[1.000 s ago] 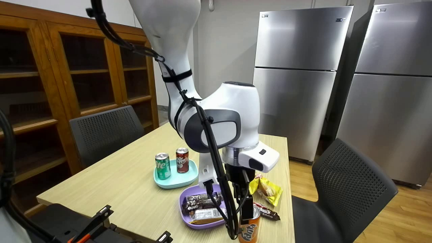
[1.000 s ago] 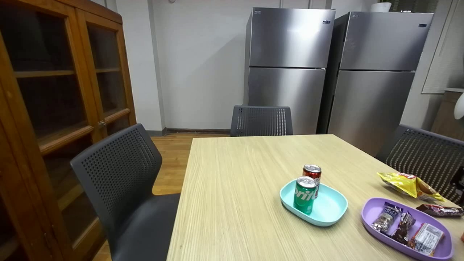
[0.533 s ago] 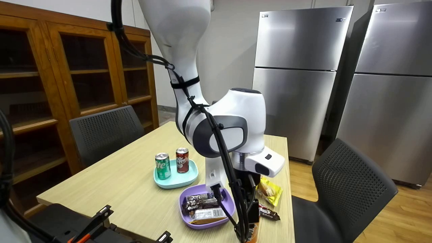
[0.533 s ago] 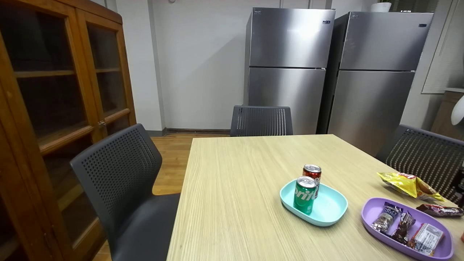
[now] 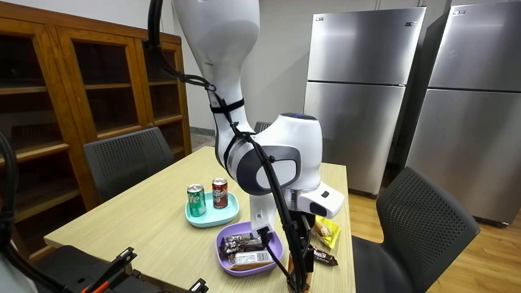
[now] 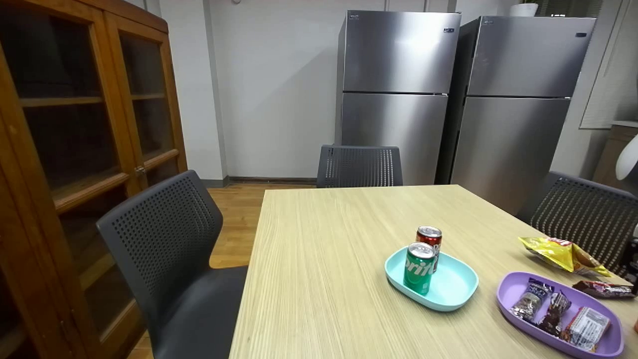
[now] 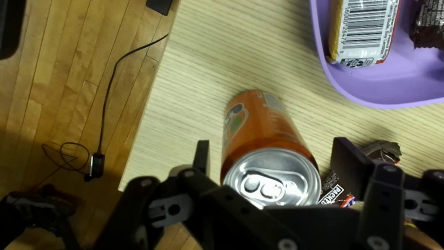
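Way off to the left of the purple tray (image 5: 277, 245) in an exterior view there's a wooden cabinet (image 5: 61, 81) with glass doors, then a dark grey chair (image 5: 130, 158), also left of the purple tray and farther back. Next over is a teal tray (image 5: 209, 218), just behind the purple tray and a bit to its left, with two soda cans standing in it: a green can (image 5: 197, 201) and a dark red can (image 5: 220, 194). The purple tray itself has wrapped snack bars (image 5: 251, 258) lying in it, one with its barcode facing up.

Just right of the purple tray you get the gripper (image 7: 272, 158), jaws spread wide around an orange can (image 7: 263, 128). The wrist view shows a bit of gap on both sides, so it's not actually holding anything. That can is upright on the light wood table (image 5: 154, 219), near the purple tray but not touching it. A little farther right of the purple tray is a dark candy bar (image 5: 325, 257), partly hidden, and a yellow snack bag (image 5: 327, 232) sits behind that. Well right of the purple tray and behind it: two steel fridges (image 5: 366, 49), plus a second chair (image 5: 423, 219) pretty much straight off to the right.
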You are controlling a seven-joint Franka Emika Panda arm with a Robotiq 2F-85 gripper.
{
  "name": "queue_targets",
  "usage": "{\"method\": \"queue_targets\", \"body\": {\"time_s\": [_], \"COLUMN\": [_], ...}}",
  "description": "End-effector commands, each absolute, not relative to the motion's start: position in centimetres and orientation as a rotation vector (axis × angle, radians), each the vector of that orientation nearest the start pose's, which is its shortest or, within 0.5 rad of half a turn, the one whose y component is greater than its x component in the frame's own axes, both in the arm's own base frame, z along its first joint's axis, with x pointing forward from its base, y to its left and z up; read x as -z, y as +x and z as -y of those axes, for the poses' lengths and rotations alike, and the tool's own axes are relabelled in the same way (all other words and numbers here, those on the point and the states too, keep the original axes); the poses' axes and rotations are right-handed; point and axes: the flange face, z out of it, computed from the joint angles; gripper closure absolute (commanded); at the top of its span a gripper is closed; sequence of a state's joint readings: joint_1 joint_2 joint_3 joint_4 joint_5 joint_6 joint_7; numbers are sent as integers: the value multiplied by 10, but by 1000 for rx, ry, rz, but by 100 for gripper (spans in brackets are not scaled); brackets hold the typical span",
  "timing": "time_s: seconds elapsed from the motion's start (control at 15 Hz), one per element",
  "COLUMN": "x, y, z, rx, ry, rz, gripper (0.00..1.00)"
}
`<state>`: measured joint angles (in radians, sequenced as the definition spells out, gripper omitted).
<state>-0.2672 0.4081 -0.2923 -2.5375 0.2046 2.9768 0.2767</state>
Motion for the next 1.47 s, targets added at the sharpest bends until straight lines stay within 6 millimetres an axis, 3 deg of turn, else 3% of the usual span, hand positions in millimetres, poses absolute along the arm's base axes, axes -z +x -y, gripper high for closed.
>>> {"method": "queue_targets", "body": {"time_s": [0.0,0.2,0.47,0.8,1.4], "x": [-130,-130,-135,-158,-199], "y": [370,369,366,357,362], "z": [264,266,267,257,226], "rx": [80,79,87,128,231], "ry": [-2837,-2840,-2842,-2977,-3148], "rz": [-1516,-1515,-1503,-1227,-784], "gripper": [42,62,62,62,62]}}
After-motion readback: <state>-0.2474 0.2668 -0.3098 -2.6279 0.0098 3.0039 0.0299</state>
